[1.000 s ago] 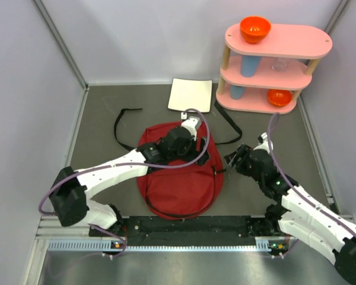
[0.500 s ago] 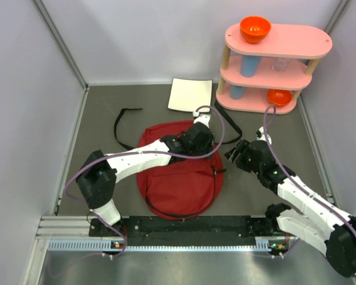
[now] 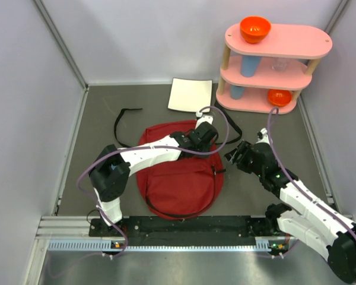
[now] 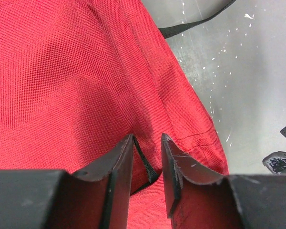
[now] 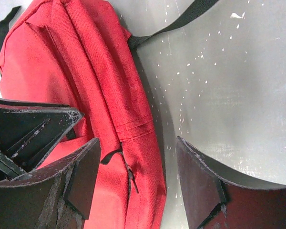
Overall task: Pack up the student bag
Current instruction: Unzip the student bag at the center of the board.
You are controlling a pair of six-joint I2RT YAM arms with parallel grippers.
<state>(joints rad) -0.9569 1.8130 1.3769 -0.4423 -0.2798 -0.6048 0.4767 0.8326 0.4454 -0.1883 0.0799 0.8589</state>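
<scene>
The student bag (image 3: 178, 178) lies flat mid-table, dark red with black straps. My left gripper (image 3: 206, 145) is low over its upper right corner. In the left wrist view the left gripper (image 4: 148, 143) has its jaws narrowly apart, with a thin black pull tab (image 4: 144, 164) between them, lying against the left finger. The bag fabric (image 4: 62, 71) fills the left and middle of that view. My right gripper (image 3: 228, 160) is open at the bag's right edge. In the right wrist view the right gripper (image 5: 138, 140) straddles that edge and a black zipper pull (image 5: 128, 174). The left fingers (image 5: 33, 129) show beside it.
A pink three-tier shelf (image 3: 273, 65) stands at the back right with orange bowls (image 3: 255, 28) and blue cups (image 3: 249, 64). A white notebook (image 3: 190, 95) lies behind the bag. Black straps (image 3: 123, 127) trail left and right of the bag's top. Walls close both sides.
My left arm reached right across the bag's top to its upper right corner, and its jaws narrowed around the black tab. The right gripper shifted only slightly.
</scene>
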